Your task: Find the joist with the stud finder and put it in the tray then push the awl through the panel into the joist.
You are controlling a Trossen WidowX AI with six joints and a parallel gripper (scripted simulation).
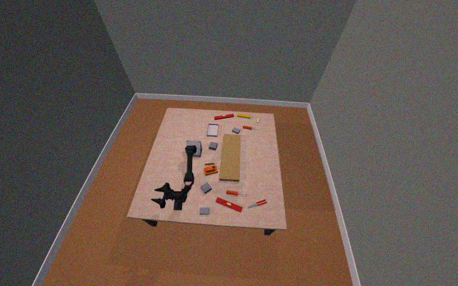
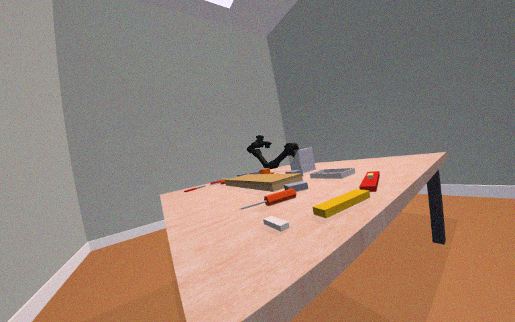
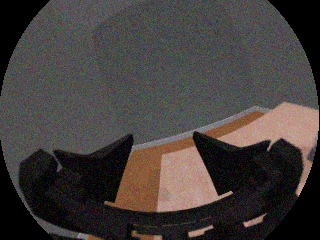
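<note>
In the top view, with 12 o'clock at its upper edge, the stud finder (image 1: 210, 170) (image 2: 265, 171) lies flat on the table (image 1: 260, 151) (image 2: 227, 246) (image 3: 182, 180), its long axis running from between 8 and 9 o'clock to between 2 and 3; which end is its front, I can't tell. The awl (image 1: 209, 164) lies just beside it on its 12 o'clock side, shaft pointing to 3, toward the panel (image 1: 230, 157) (image 2: 261, 180), whose long axis runs roughly 12 to 6. The tray (image 1: 212, 136) (image 2: 322, 176) sits well apart from the stud finder, toward 12.

The exterior view shows the panel's thickness and the tray's raised walls; the stud finder peeks over the panel there, and the awl can't be made out. The wrist view shows neither tool, only wall, floor and part of the table with a sliver of something grey at 3 o'clock.

The pincer (image 1: 153, 195) (image 2: 263, 140) (image 3: 163, 136) is spread wide, pointing to 9 in the top view, nothing between its fingers, touching nothing, raised above the table.
</note>
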